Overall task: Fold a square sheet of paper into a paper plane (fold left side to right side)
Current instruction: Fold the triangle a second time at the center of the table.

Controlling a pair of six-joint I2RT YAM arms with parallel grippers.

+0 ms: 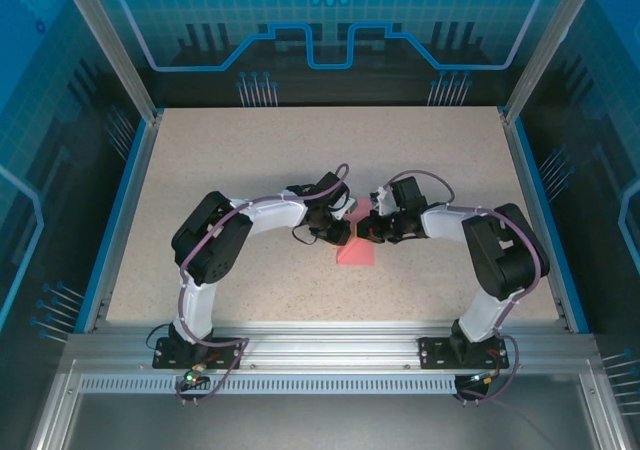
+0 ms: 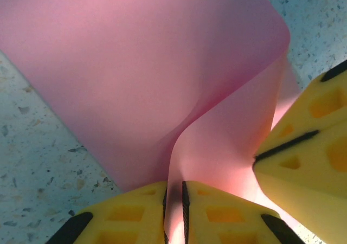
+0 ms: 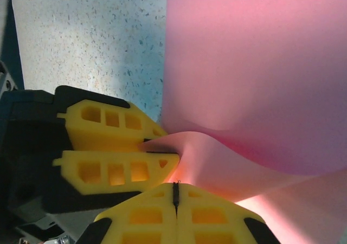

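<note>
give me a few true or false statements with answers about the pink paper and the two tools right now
1. The left tool is partly open around the square sheet of paper. True.
2. The paper lies completely flat on the table. False: part of it is raised and bulges in a curve near the tools.
3. The right tool is open and holds nothing. False: it is shut, with no paper between its fingers.
4. Both tools meet close together near the middle of the table. True.
</note>
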